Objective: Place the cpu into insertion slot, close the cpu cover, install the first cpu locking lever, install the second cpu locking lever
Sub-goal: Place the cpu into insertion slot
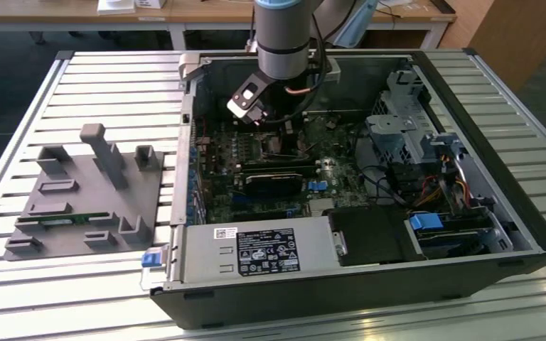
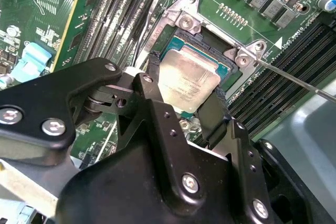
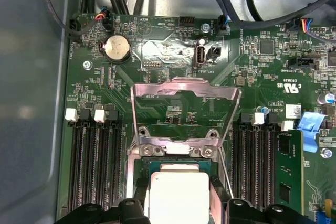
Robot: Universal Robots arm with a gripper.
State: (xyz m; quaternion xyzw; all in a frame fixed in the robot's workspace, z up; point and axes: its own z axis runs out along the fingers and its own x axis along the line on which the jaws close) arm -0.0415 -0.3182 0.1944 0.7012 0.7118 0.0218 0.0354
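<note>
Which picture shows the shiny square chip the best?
The second wrist view: the cpu shows most of its silvery top, gripped by the end effector at the insertion slot. The first wrist view catches the cpu too, but the picture's edge cuts part off. In the exterior view I cannot tell it apart beneath the arm.

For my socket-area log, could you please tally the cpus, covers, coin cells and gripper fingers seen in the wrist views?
cpu: 1
cover: 1
coin cell: 1
fingers: 2
Total: 5
</note>
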